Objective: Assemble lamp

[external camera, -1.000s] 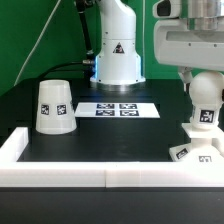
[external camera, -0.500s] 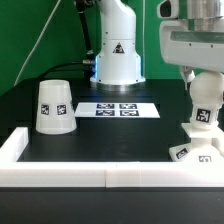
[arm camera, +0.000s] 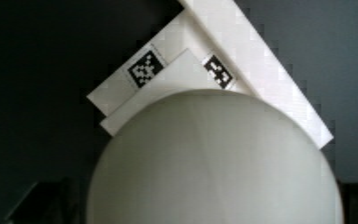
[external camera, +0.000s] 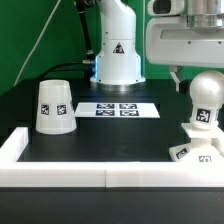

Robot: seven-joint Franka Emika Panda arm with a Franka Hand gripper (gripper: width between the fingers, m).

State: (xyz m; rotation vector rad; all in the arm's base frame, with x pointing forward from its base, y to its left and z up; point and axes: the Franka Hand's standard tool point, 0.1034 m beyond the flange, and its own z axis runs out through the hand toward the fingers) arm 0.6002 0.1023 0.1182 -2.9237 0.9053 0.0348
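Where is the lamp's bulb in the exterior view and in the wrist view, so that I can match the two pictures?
Exterior view: the bulb stands upright on the base, at the exterior view's far right.
Wrist view: the bulb is seen close, and its round head fills much of the picture.
Shared landmark: the flat square base with its black-and-white tags, beneath the bulb.

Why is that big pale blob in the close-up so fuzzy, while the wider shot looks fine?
Wrist view: the bulb fills the frame, seemingly close to the lens, and blurs, while the tagged base behind is crisper. Exterior view: even light, fairly sharp, white shade bright against the dark table.
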